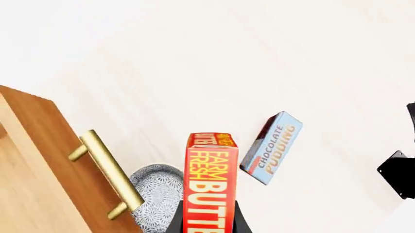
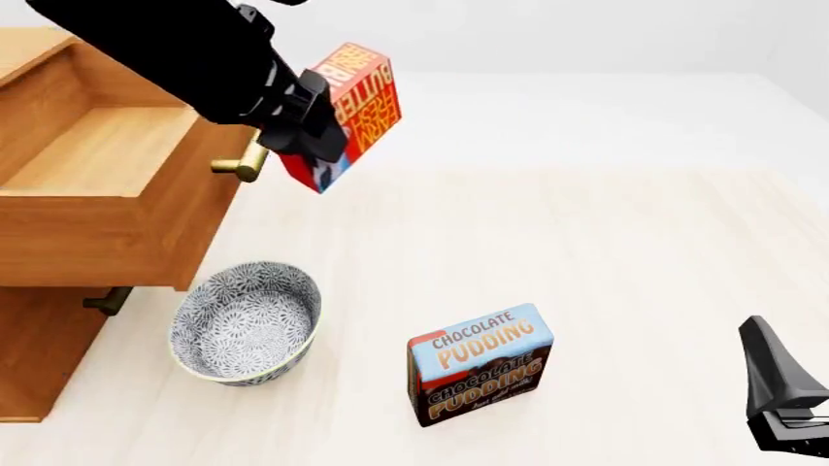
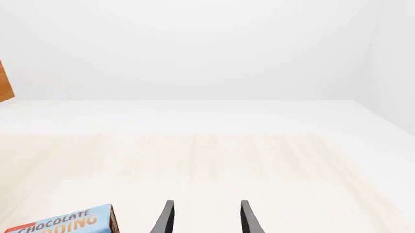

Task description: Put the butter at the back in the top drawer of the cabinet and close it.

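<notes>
- Left hand (image 2: 311,131) clamped on butter (image 2: 356,107), lifted clear of desk (image 2: 622,252), just beside open top drawer (image 2: 116,209) near its brass handle (image 2: 243,167).
- Right hand (image 3: 205,218) spread, gripping nothing, parked low near pudding box (image 2: 480,364).
- Step in hand, by the look of it: carrying butter across to drawer.
- Next: swing over drawer front, lower inside, let go, withdraw, then push front shut on cabinet (image 2: 39,359).
- Bowl (image 2: 247,320) below drawer: likely no obstacle.
</notes>
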Action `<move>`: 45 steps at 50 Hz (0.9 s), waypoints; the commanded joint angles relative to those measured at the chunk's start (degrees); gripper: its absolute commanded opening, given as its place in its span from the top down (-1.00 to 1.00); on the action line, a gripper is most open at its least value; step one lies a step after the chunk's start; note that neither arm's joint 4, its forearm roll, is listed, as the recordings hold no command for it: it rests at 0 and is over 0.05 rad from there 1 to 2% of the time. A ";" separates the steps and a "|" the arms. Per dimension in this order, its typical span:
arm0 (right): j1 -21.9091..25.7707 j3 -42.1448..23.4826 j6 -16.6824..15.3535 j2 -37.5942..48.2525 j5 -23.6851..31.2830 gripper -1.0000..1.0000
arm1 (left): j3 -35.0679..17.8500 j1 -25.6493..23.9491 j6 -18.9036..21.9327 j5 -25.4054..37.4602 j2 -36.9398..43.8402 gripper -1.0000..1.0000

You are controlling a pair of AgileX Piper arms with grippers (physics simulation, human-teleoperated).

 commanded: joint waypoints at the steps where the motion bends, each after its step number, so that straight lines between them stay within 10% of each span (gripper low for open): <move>1: 0.00 0.00 0.00 0.00 0.00 -1.00 | 1.50 4.10 1.19 0.00 -3.90 1.00; 45: 0.00 0.00 0.00 0.00 0.00 -1.00 | 4.12 13.45 1.51 0.00 -9.19 1.00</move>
